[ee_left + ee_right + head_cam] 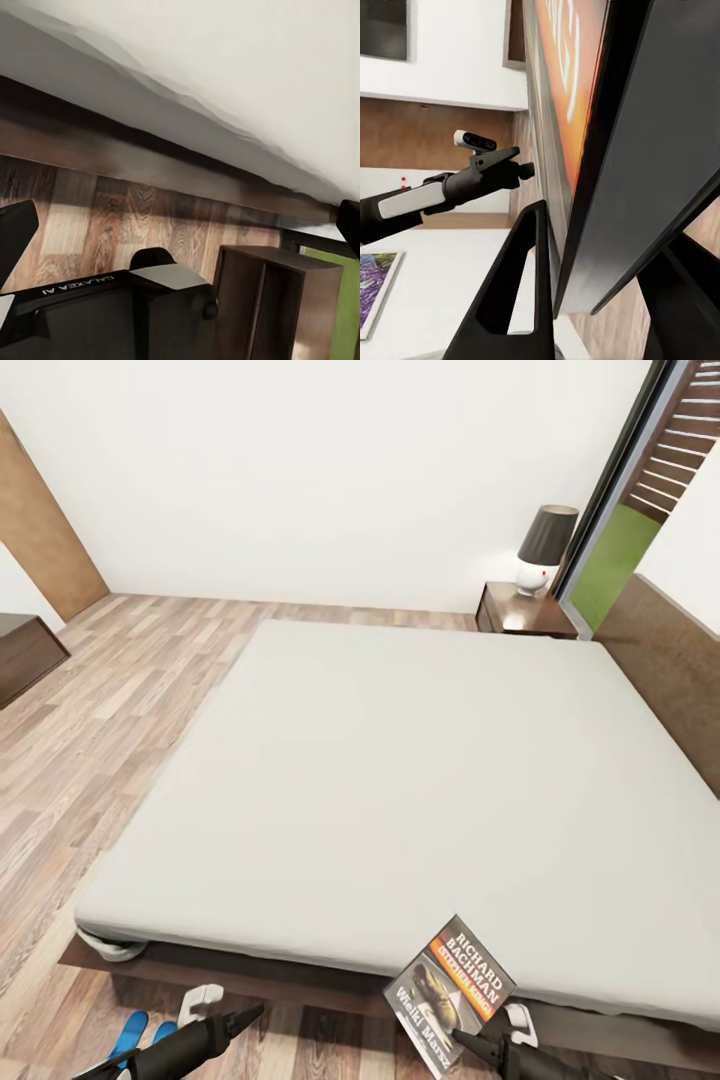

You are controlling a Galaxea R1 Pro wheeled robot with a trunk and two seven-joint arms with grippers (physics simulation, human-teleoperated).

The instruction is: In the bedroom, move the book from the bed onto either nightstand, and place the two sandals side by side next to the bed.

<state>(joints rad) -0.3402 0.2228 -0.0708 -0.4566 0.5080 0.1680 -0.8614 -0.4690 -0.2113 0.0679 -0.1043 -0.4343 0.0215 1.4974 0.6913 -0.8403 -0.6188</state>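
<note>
Nearest the head camera, the right hand [462, 1040] grips the lower corner of the book [450, 994]; the book stands tilted at the near edge of the bed [400, 780], its orange band and "Richard Bachman" lettering facing up, its lower part hanging past the mattress over the dark wood base; in the right wrist view the book [577, 112] sits edge-on between the two dark fingers [517, 300], which close on it from either side; the left arm with its small camera shows beyond in that view. At the lower left of the head view the left hand [250, 1015] points toward the bed base, holding nothing; its fingers appear together there, though in the left wrist view one fingertip [15, 229] sits at one side of the frame and another at the far side, so I cannot tell its state for certain. Just beside the left arm, on the plank floor [90, 730], lies a blue sandal [135, 1035]; near it the left arm's white wrist camera shows. At the far corner of the bed, by the headboard [670, 670], stands the nightstand [525, 612], carrying a lamp [543, 550] with a dark shade; it is well apart from the book.
</note>
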